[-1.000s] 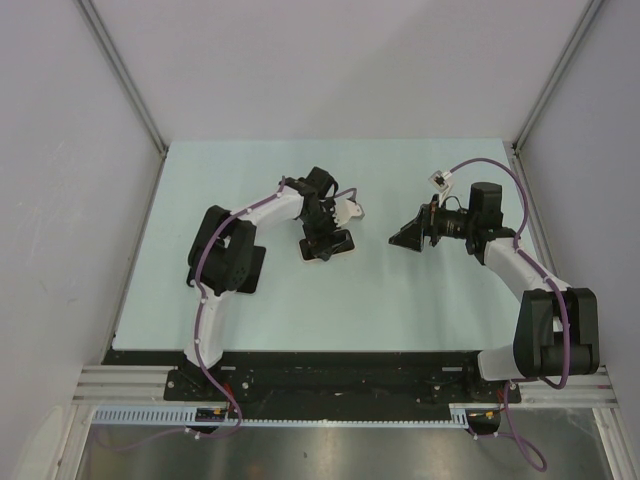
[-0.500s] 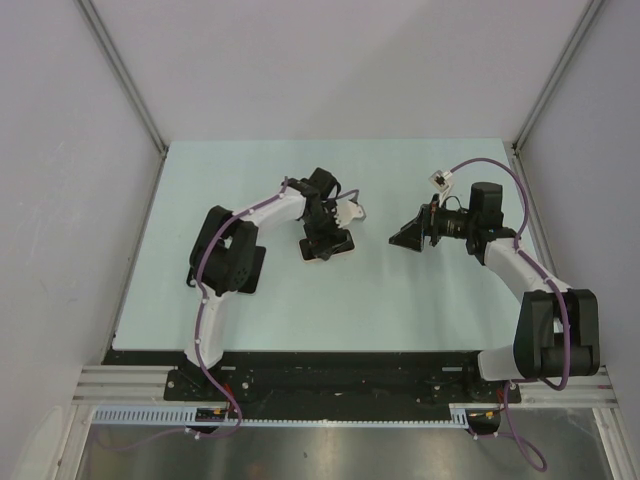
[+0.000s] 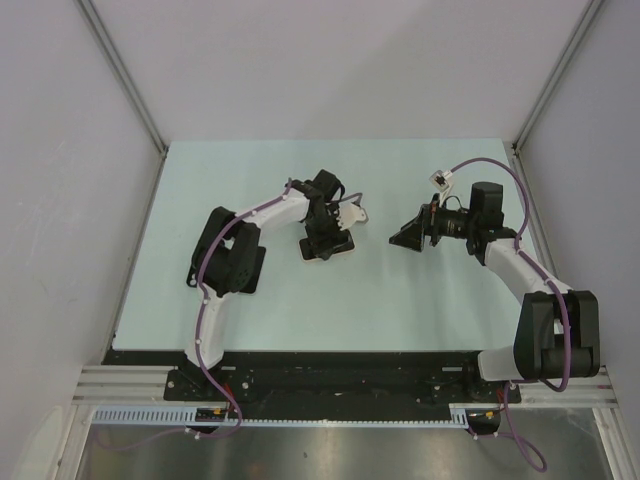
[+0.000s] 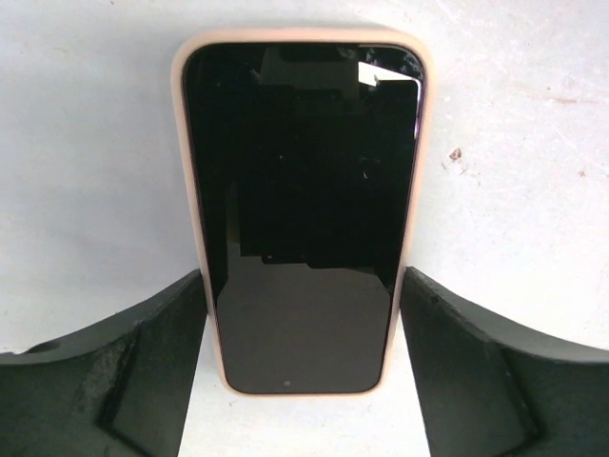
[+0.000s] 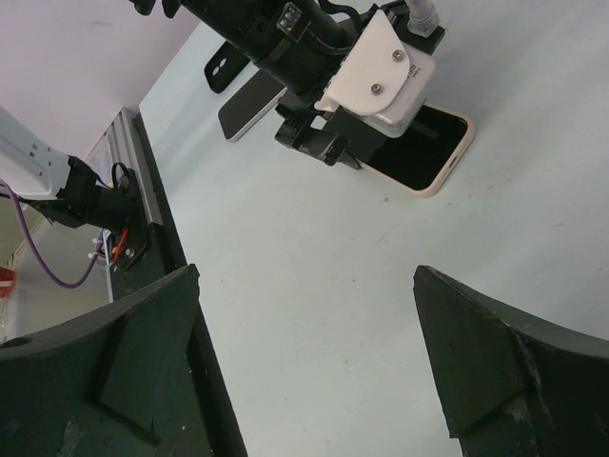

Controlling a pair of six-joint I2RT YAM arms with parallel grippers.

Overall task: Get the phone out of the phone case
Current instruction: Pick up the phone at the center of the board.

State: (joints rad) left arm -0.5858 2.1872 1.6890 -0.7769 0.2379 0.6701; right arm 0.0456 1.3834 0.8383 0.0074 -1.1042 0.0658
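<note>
Phone lies face-up in its case on the desk. My left end effector straddles one end, fingers right at the case's sides; gripping or not, I cannot tell. Right end effector gapes wide, well apart.

The black-screened phone lies flat, face up, fully seated inside its pale peach phone case.

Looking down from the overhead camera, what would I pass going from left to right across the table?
First the left arm's black elbow → phone in its pale case → right gripper, open and empty → right arm's black elbow.
</note>
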